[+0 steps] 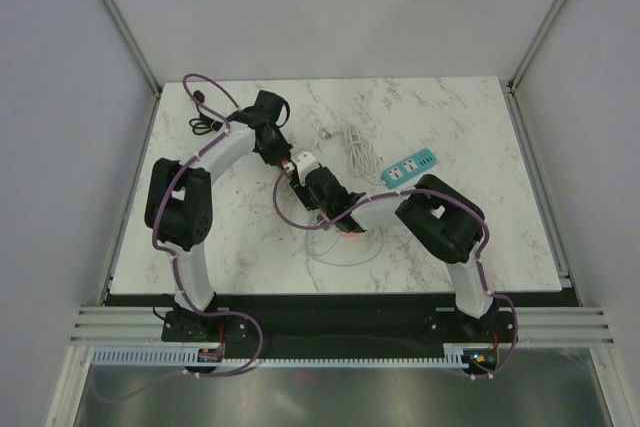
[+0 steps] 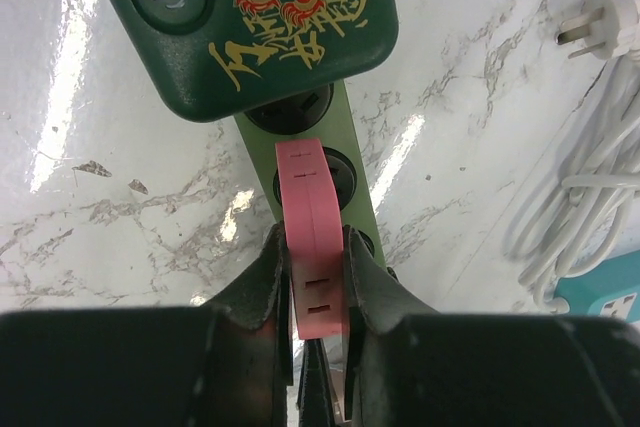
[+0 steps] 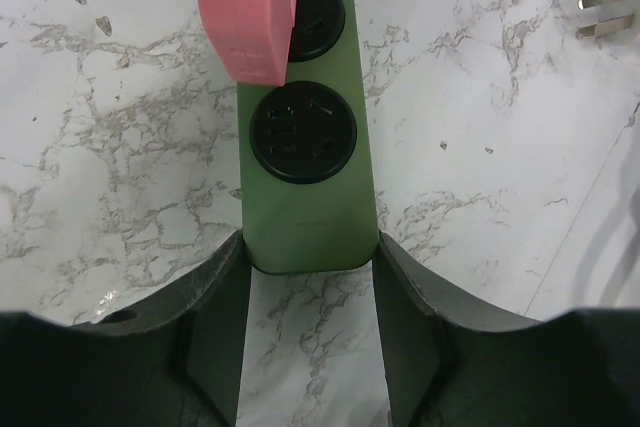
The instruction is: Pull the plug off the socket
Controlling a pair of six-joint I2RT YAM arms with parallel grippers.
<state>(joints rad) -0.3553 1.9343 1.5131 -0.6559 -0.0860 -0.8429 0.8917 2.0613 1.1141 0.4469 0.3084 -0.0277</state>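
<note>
Mid-frame in the left wrist view, my left jaws clamp the plug (image 2: 312, 237) at the strip (image 3: 310, 197); my right jaws pin the strip's end. Best pulled straight out, strip braced.

Both arms same build: left arm (image 1: 190, 272), right arm (image 1: 470, 285), white curved links with black joint housings. Purple cable (image 1: 205, 76) runs along each in loose loops. Black bases (image 1: 190, 325) at bottom of frame, small red leads there. Left fingers (image 2: 250, 297), right fingers (image 3: 210, 327): matte black, contoured inner faces.
</note>
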